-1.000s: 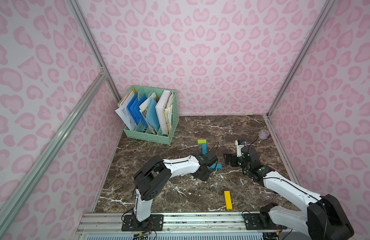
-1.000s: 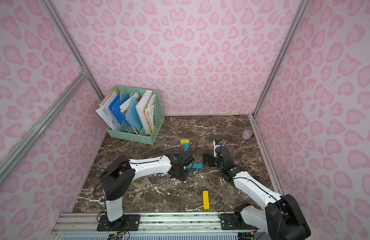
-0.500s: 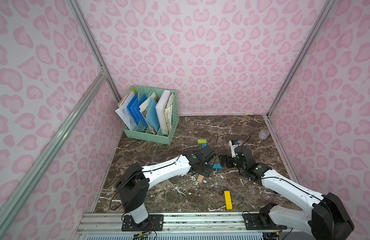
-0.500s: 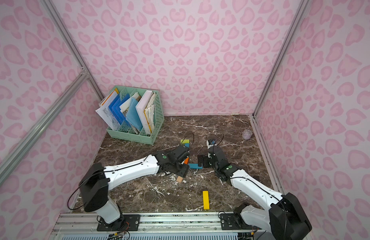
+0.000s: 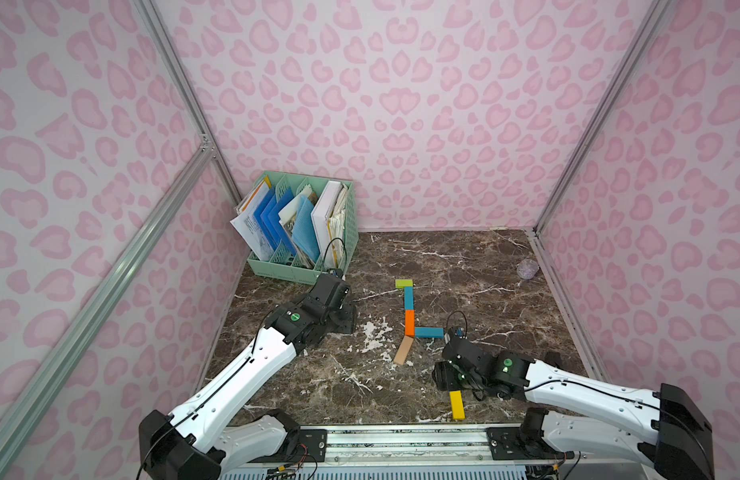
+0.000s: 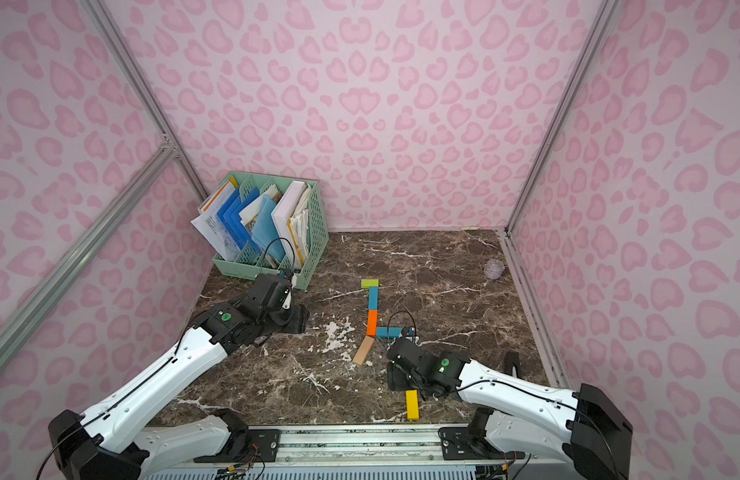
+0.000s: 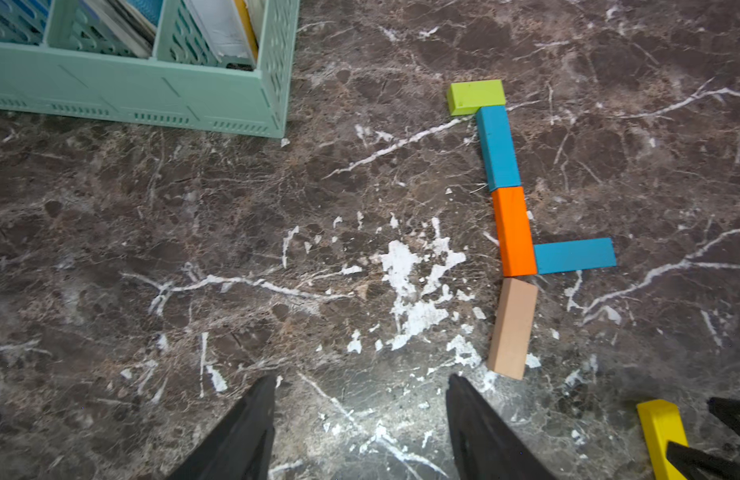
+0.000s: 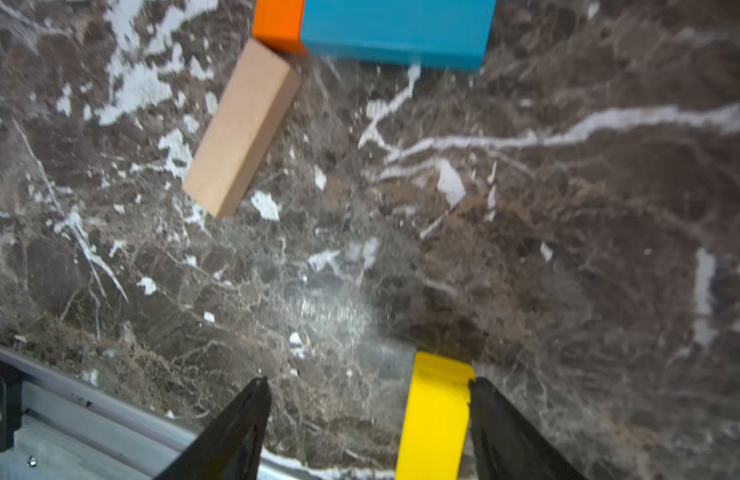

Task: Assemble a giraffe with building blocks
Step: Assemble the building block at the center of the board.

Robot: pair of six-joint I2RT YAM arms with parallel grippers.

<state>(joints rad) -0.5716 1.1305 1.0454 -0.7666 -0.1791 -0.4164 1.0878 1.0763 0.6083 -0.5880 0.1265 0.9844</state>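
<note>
1. The right end effector (image 8: 369, 380) is spread low over the surface (image 8: 568, 249). Both fingers are still above the yellow block (image 8: 437, 415), one nearer to it than the other, so nothing is pinched. Closing off-centre like this would likely shove or twist the block before it is caught.
2. Only the block's far end lies beneath the fingers. A hold that close to the end might let it pivot when lifted.
3. Ahead of the fingertips the tan block (image 8: 241, 129) lies slanted, its far corner against the orange block (image 8: 279, 23), with the blue body block (image 8: 395, 29) alongside. Bringing the yellow leg in low could knock them.
4. Farther ahead the giraffe (image 5: 409, 299) runs through the blue neck block (image 7: 498, 147) to the lime head block (image 7: 476, 96). The blocks only abut, so one bump would travel down the line.
5. The left end effector (image 7: 362, 378) is spread and empty, with the figure ahead of it and apart and the file rack (image 7: 152, 95) beyond. It poses little risk.
</note>
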